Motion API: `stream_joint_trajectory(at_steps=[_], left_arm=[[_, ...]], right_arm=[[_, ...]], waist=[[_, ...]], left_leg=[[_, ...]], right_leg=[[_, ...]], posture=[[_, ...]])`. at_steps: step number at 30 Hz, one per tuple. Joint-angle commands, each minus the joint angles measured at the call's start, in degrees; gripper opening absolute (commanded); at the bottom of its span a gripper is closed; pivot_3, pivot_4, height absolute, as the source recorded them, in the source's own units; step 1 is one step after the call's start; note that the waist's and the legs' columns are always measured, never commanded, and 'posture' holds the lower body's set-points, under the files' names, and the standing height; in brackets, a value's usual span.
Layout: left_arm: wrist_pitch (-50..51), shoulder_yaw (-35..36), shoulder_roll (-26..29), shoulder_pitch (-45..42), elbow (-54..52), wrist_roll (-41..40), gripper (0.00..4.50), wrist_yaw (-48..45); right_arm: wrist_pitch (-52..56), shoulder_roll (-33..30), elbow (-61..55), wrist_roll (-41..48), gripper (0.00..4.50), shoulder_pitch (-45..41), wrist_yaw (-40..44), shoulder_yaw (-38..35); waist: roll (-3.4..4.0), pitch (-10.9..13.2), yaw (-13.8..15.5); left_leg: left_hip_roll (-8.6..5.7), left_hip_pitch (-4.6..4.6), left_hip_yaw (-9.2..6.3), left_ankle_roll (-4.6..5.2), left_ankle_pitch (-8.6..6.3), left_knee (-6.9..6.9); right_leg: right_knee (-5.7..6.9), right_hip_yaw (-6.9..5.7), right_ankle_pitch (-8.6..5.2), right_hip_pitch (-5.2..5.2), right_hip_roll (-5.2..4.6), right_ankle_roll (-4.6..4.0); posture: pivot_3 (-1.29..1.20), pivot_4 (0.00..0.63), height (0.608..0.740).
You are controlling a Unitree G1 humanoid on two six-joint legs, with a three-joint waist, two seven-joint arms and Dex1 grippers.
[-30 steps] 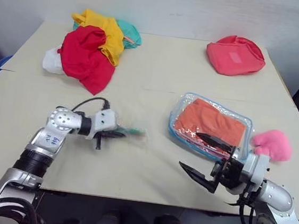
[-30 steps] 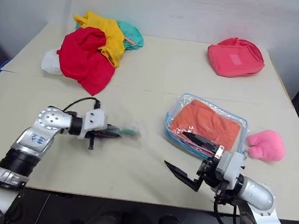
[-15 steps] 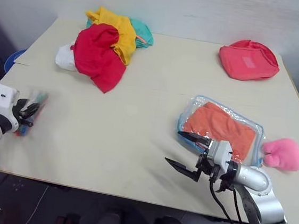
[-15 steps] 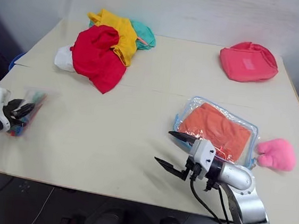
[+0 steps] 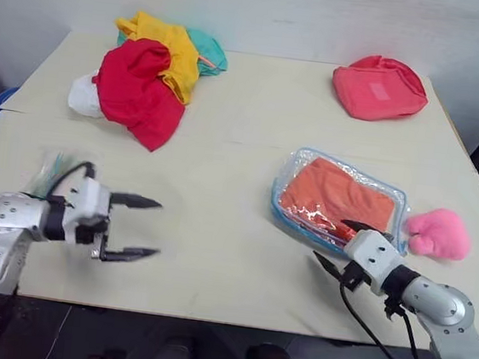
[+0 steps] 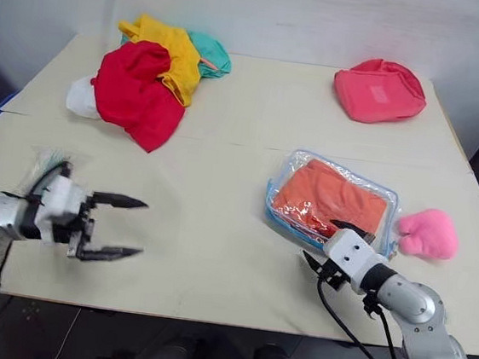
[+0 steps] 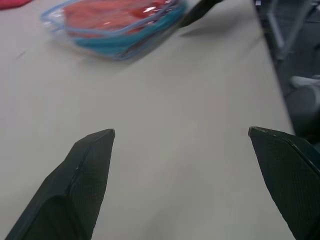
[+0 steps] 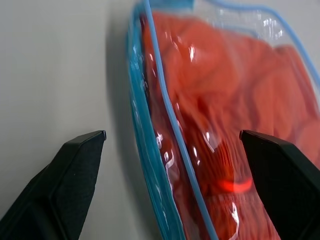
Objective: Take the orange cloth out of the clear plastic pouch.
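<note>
The orange cloth lies folded inside the clear plastic pouch, which rests flat on the right half of the bench. The cloth takes up nearly the whole pouch, and the pouch's light-blue edging runs around it.

The right pincer sits at the near edge of the pouch with its two black fingers spread wide and nothing between them. One fingertip reaches over the pouch's near rim, the other lies over bare bench just to the left of it. In the right wrist view the pouch's blue-edged side and the orange cloth stand straight ahead between the fingers. Whether a fingertip touches the plastic cannot be told.

The left pincer is on the near left of the bench, well apart from the pouch, pointing right toward it. It is wide open and empty. A small clear bag lies on the bench just behind it.

A pink plush thing lies just right of the pouch, close to its right end. At the far right lies a pink-red fabric pouch; its contents cannot be seen. At the far left is a heap of cloths: a red cloth, a yellow cloth, a teal one and a white one.
</note>
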Motion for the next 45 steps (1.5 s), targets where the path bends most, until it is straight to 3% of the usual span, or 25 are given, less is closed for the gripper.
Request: stream_joint_trajectory(at_steps=[1, 4, 10, 15, 18, 21, 24, 28, 33, 36, 39, 42, 45], left_arm=[[-1.7, -2.4, 0.3, 0.9, -2.4, -1.2, 4.5, -3.9], [-2.4, -2.3, -0.3, 1.7, -2.7, -1.8, 4.5, -4.0], [-2.2, 0.0, -2.0, 4.5, -3.1, -2.1, 4.5, 0.5], [-2.3, 2.5, -3.9, 8.2, -2.5, -0.9, 4.5, 5.7], [-3.3, 3.6, -4.1, 10.7, -2.1, 0.1, 4.5, 7.4], [-4.4, 3.7, -3.8, 13.0, -2.5, 1.3, 4.5, 7.8], [-4.0, 3.7, -4.1, 13.8, -3.7, 1.1, 4.5, 8.9], [-3.5, 3.7, -4.5, 14.9, -5.6, 0.8, 4.5, 10.6], [-3.1, 4.3, -4.3, 15.6, -6.1, 0.5, 4.5, 12.1], [-2.8, 4.7, -4.0, 15.1, -5.4, 0.2, 4.5, 12.4], [-2.5, 4.4, -3.9, 13.8, -4.8, 0.1, 4.5, 12.4], [-1.8, 3.6, -4.1, 12.5, -4.8, 0.1, 4.5, 12.1], [-0.8, 3.0, -4.3, 11.5, -5.1, -0.4, 4.5, 11.9]], right_arm=[[-2.1, 0.8, 1.5, -2.9, 4.32, -2.4, -2.5, 1.0], [-4.2, 0.2, 3.2, -4.3, 3.59, -3.6, -2.5, 2.0], [-6.4, -0.2, 7.5, -3.5, 1.55, -6.3, 0.8, 3.8], [-17.2, -2.8, 15.5, -1.5, 0.03, -12.8, 10.3, 7.2], [-28.9, -3.3, 19.8, 1.2, 0.03, -19.0, 21.3, 12.7], [-32.8, 1.5, 23.8, 1.7, 0.03, -27.2, 25.3, 17.6], [-31.9, 6.5, 28.0, -1.3, 0.03, -33.1, 23.5, 20.2], [-22.6, 12.0, 33.3, -5.8, 0.03, -38.8, 18.2, 21.5], [-19.1, 14.7, 34.6, -7.5, 0.03, -40.4, 15.5, 21.5], [-16.3, 16.6, 32.9, -3.9, 0.65, -39.7, 16.2, 20.3], [-19.4, 15.5, 29.9, -1.0, 1.67, -37.8, 19.8, 20.5], [-19.5, 12.5, 25.7, 2.3, 2.69, -34.9, 22.7, 18.6], [-12.7, 7.5, 18.0, 11.0, 3.75, -30.0, 26.7, 13.3]], waist=[[0.01, 0.0, -0.2], [0.02, 0.0, 0.0], [0.01, 0.0, 0.0], [0.01, 0.0, -0.3], [0.0, 0.0, -0.7], [0.0, 0.0, -1.4], [0.0, 0.0, -1.5], [0.0, 0.0, -0.8], [0.01, 0.0, -0.1], [0.01, 0.0, -0.2], [0.02, 0.0, -0.2], [0.02, 0.1, 0.0], [0.02, 0.1, 0.2]], left_leg=[[0.0, 0.01, 0.02, 0.0, 0.0, -0.01], [0.01, 0.04, 0.05, 0.01, 0.0, -0.03], [0.01, 0.01, 0.02, 0.07, -0.04, 0.01], [0.02, 0.1, 0.03, 0.09, -0.04, 0.04], [0.08, 0.19, 0.1, 0.09, -0.04, -0.01], [0.16, 0.2, 0.1, 0.08, -0.04, -0.03], [0.18, 0.19, 0.06, 0.05, -0.02, -0.02], [0.11, 0.1, -0.04, 0.05, -0.02, 0.03], [0.07, 0.0, -0.06, 0.05, -0.03, 0.02], [0.07, -0.01, -0.05, 0.04, -0.02, 0.01], [0.08, 0.0, -0.06, 0.04, -0.02, 0.01], [0.07, -0.01, -0.06, 0.05, -0.02, 0.0], [0.04, -0.07, -0.09, 0.08, -0.04, 0.02]], right_leg=[[0.0, 0.02, 0.0, 0.0, 0.01, 0.0], [0.01, 0.06, 0.0, -0.01, 0.03, 0.0], [0.01, 0.06, 0.0, 0.03, 0.01, 0.0], [-0.03, 0.08, 0.0, 0.07, 0.02, 0.0], [-0.04, 0.13, 0.0, 0.1, 0.07, 0.0], [-0.04, 0.12, 0.0, 0.09, 0.14, 0.0], [-0.01, 0.08, 0.0, 0.07, 0.14, 0.0], [0.14, 0.02, 0.0, 0.08, 0.05, 0.0], [0.1, 0.0, 0.0, 0.0, 0.0, 0.0], [0.1, 0.0, 0.0, 0.0, 0.01, -0.01], [0.13, -0.02, 0.0, -0.01, 0.02, 0.0], [0.1, -0.03, 0.0, 0.01, 0.01, 0.0], [0.03, -0.05, 0.0, 0.02, -0.01, 0.0]], posture=[[0.0, 0.15, 0.74], [0.0, 0.15, 0.74], [0.0, 0.15, 0.74], [0.0, 0.15, 0.74], [0.0, 0.15, 0.74], [0.0, 0.15, 0.74], [0.0, 0.15, 0.74], [0.0, 0.15, 0.74], [0.0, 0.15, 0.74], [0.0, 0.15, 0.74], [0.0, 0.15, 0.74], [0.0, 0.15, 0.74], [0.0, 0.15, 0.74]])
